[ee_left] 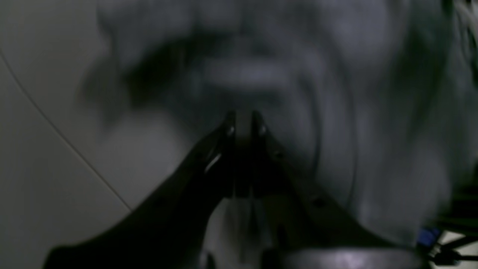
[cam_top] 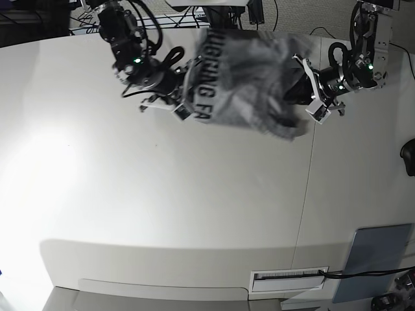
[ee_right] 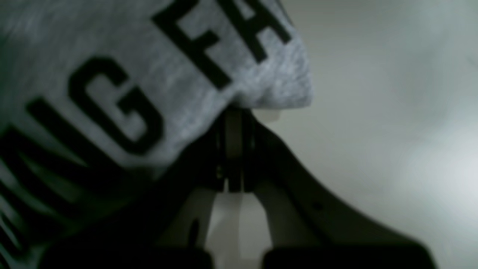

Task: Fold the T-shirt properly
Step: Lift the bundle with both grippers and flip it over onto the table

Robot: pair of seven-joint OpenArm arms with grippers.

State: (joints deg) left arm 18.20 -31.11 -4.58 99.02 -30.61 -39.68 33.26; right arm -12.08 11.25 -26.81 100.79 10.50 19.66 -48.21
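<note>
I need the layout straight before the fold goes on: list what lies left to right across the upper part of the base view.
right gripper → T-shirt, held up between the arms → left gripper

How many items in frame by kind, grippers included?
T-shirt: 1, held up off the table by both grippers
Grippers: 2, left gripper and right gripper, both shut on the shirt
Grey-blue pad: 1
Total: 4
</note>
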